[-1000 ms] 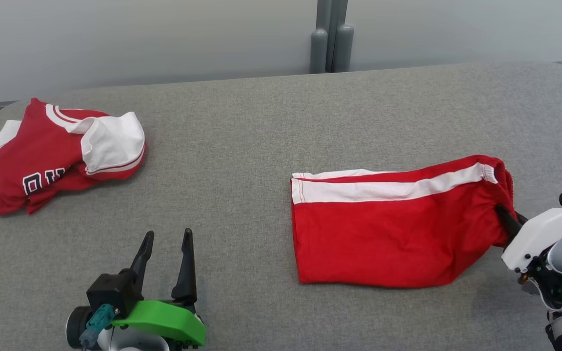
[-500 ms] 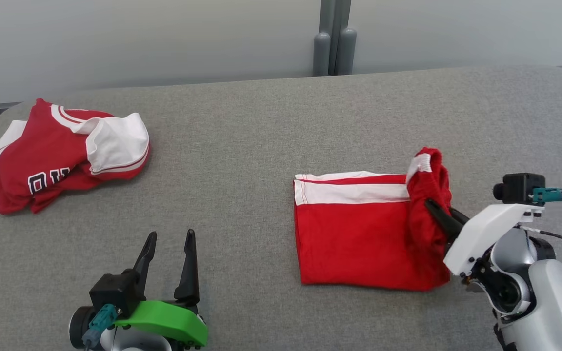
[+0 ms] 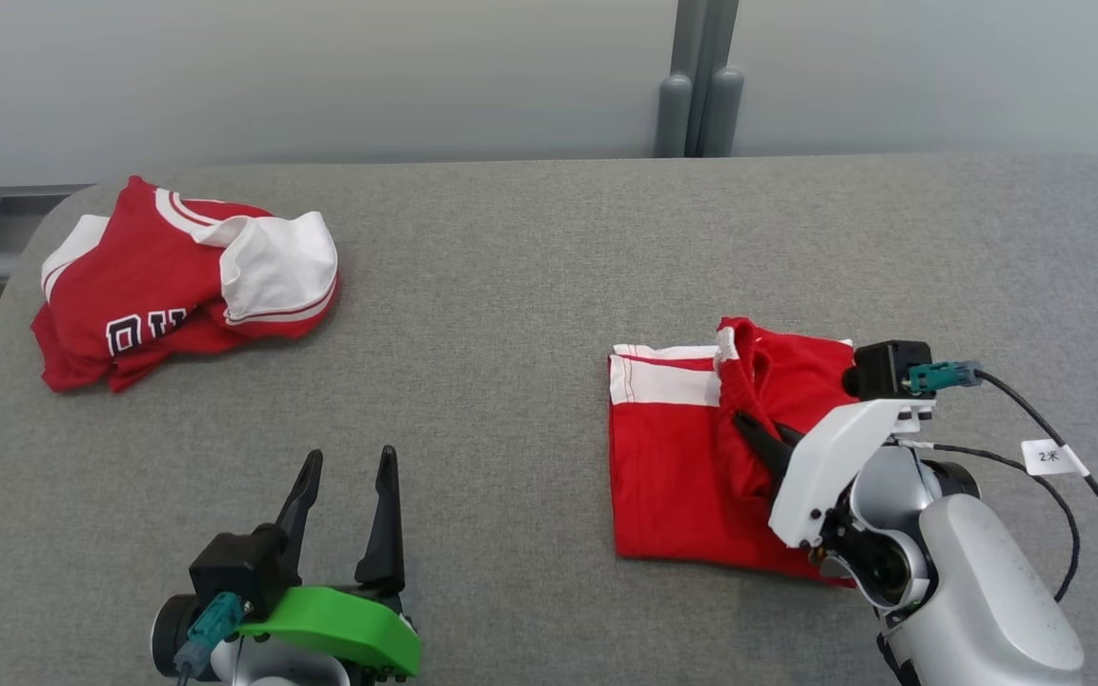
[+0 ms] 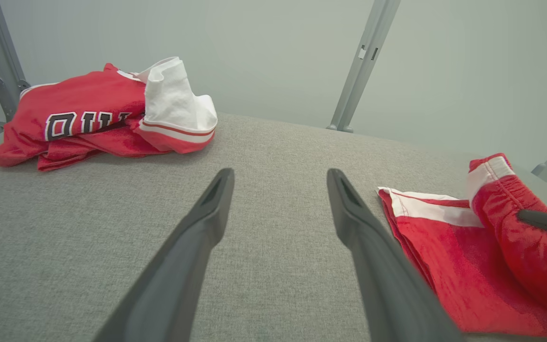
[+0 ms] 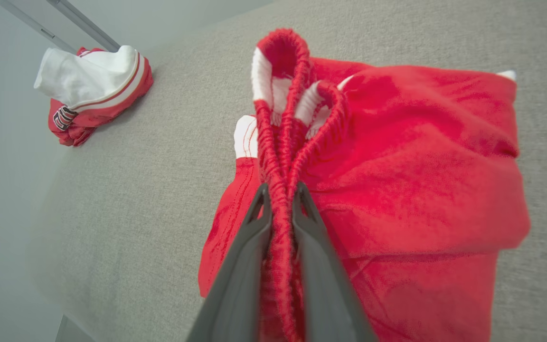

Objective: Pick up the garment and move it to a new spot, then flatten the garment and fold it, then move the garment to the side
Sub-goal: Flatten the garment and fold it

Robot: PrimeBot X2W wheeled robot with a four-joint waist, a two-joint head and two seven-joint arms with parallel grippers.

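The right gripper (image 5: 280, 189) is clamped narrowly on the elastic waistband (image 5: 302, 118) of the red shorts (image 3: 673, 476), which lie right of centre on the table (image 3: 511, 267). That end is held raised over the flat half, apparently so a fold can be laid. The left gripper (image 3: 347, 467) is held wide and empty, apart from the cloth, probably to stay clear. The pinch on the bunched elastic is shown by the right wrist view. The overlap and the jersey (image 3: 177, 286) far left are shown by the head view.
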